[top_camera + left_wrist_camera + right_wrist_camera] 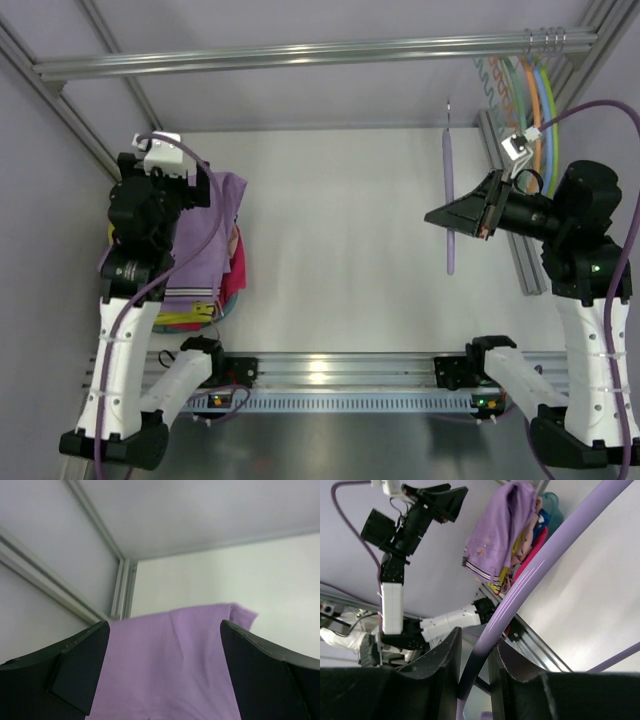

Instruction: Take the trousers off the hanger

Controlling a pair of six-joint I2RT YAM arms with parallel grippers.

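Observation:
The pale lilac trousers lie on top of a heap of clothes at the table's left; they also show in the left wrist view and the right wrist view. A strip of the yellow trousers shows at the heap's near edge. My left gripper is open high above the lilac cloth and holds nothing; in the top view it is over the heap. My right gripper is shut on the bare purple hanger, gripping its bar between the fingers.
Red-magenta cloth and other coloured garments lie under the lilac trousers. A metal rod crosses overhead at the back. Coloured hangers hang at the back right. A metal rail runs along the near edge.

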